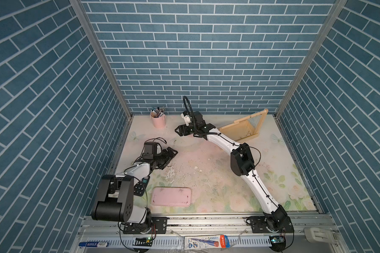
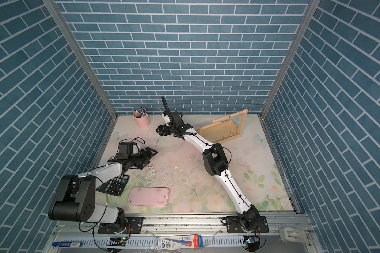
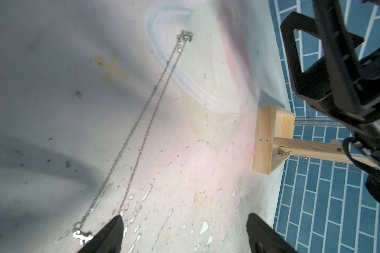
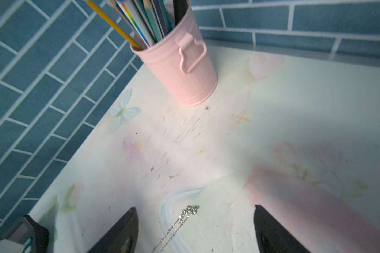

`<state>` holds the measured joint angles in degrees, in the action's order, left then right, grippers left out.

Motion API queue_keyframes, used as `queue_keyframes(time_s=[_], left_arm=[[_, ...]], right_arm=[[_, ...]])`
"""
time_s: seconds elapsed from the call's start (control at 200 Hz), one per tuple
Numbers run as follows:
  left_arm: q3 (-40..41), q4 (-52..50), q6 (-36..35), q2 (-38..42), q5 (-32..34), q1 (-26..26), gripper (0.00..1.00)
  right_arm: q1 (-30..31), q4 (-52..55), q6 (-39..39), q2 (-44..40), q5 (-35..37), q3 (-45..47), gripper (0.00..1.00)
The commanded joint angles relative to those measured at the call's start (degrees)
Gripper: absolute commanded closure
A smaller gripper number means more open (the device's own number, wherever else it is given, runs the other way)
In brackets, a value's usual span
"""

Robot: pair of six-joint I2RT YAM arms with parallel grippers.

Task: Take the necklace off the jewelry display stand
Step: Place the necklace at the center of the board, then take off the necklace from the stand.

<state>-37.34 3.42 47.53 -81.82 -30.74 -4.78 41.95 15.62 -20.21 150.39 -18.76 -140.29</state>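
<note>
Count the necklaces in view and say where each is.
2 discernible: one necklace lies stretched on the table; a second chain hangs on the jewelry display stand. More may hang there, too fine to tell.

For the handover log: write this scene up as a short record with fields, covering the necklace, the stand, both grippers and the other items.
necklace: off the stand, stretched out flat on the table between the two grippers
jewelry display stand: upright at the table's back right; a bit of chain seems to hang at its bar
left gripper: open, at one end of the necklace, holding nothing
right gripper: open, at the other end, holding nothing
other items: pink pen cup, flat pink tray, calculator
</note>
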Motion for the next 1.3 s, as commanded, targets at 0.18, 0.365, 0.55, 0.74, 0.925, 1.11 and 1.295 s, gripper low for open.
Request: queue_keyframes(time_s=[0.18, 0.365, 0.55, 0.74, 0.925, 1.11, 1.295], left_arm=[[-9.83, -13.62, -6.11, 5.91, 1.02, -0.4, 0.01], [-19.55, -23.19, -11.82, 7.97, 4.13, -2.93, 0.01], [-34.08, -33.41, -19.19, 6.14, 11.92, -10.84, 0.01], [-49.34, -39.8, -27.87, 1.84, 24.25, -22.66, 0.01], [-63.74, -44.91, -33.95, -6.39, 34.97, -31.41, 0.01], [-77.65, -46.64, -41.51, -15.56, 45.35, -40.05, 0.01], [-86.74, -43.13, -49.4, -24.71, 54.07, -46.07, 0.01]], right_arm=[[-2.18, 5.15, 0.55, -12.94, 1.2, 2.22, 0.15], [-3.99, 9.62, 2.62, -21.05, 3.18, 6.03, 0.13], [-7.33, 10.78, 3.07, -32.13, 4.65, 15.71, 0.13], [-11.24, 12.99, 5.85, -42.78, 7.69, 26.13, 0.13], [-17.43, 13.62, 6.06, -53.88, 9.1, 36.32, 0.12], [-24.81, 15.81, 5.21, -61.96, 8.52, 44.19, 0.11], [-31.27, 15.13, 1.66, -66.23, 6.71, 50.05, 0.12]])
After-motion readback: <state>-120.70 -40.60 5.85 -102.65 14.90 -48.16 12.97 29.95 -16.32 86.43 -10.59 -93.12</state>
